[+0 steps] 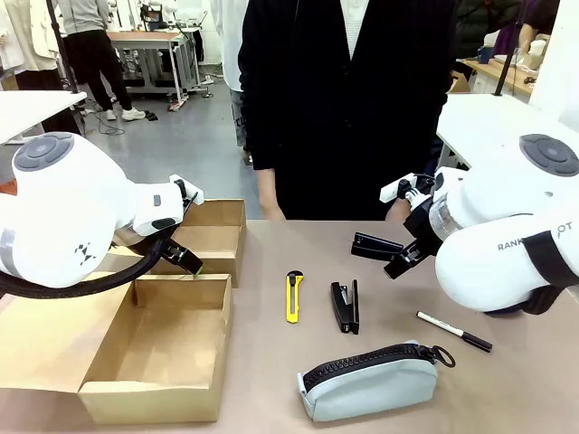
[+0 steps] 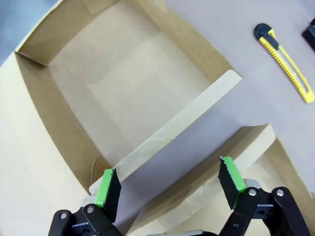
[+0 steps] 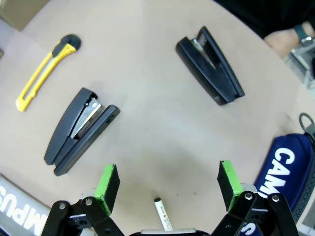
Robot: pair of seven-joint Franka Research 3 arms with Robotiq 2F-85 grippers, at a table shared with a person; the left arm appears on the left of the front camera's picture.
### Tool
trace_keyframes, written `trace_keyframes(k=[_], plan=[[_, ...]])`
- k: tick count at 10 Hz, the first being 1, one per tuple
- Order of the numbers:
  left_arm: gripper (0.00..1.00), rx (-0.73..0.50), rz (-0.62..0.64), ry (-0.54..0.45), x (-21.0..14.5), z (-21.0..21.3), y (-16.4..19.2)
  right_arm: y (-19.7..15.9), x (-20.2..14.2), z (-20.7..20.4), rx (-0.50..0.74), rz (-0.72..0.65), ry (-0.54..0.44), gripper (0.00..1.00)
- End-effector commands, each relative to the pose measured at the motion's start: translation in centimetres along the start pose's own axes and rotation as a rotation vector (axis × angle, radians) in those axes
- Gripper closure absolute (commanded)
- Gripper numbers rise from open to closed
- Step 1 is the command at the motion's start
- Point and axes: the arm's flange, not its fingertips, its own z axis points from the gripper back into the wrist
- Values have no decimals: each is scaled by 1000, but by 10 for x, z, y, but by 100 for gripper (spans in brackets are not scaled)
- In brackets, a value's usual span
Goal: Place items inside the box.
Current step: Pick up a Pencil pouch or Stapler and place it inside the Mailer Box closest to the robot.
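Tabletop [image 1: 271, 249]: brown.
Box [image 1: 149, 400]: cardboard, stood empty.
Grey pouch [image 1: 371, 384]: zipped, right of box.
Left gripper [image 2: 170, 179]: gaped above box wall.
Right gripper [image 3: 167, 179]: gaped, held nothing.

Left tool [image 2: 170, 174] with jaws spread wide, empty; right tool [image 3: 169, 172] likewise

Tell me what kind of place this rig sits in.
Probably a workshop or lab hall: a bare grey floor, a far wooden worktable with gear, and our brown paper-covered table holding an open cardboard box.
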Motion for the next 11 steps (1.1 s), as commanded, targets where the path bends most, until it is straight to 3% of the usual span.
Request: trace_keyframes(k=[1, 3, 4, 5, 6, 7, 8, 9, 10, 11], plan=[[0, -74, 92, -11, 9, 48, 6, -7, 9, 43, 2, -142, 14, 0], [0, -164, 302, -35, 20, 134, 5, -13, 2, 122, 40, -326, -10, 0], [0, -190, 326, -48, 15, 169, 7, -15, -11, 157, 60, -396, -30, 0], [0, -323, 352, -63, -3, 204, 24, -24, -39, 195, 185, -442, -63, 0], [0, -438, 436, -135, -34, 235, 56, -45, -87, 233, 303, -574, -172, 0], [0, -480, 622, -213, -77, 247, 99, -79, -146, 254, 290, -753, -309, 0], [0, -565, 804, -301, -128, 250, 141, -115, -209, 261, 332, -946, -441, 0], [0, -595, 985, -401, -179, 249, 176, -144, -261, 259, 388, -1062, -507, 0], [0, -565, 1161, -543, -227, 243, 193, -168, -308, 250, 441, -1142, -589, 0], [0, -585, 1248, -630, -256, 233, 192, -182, -341, 239, 457, -1215, -620, 0]])
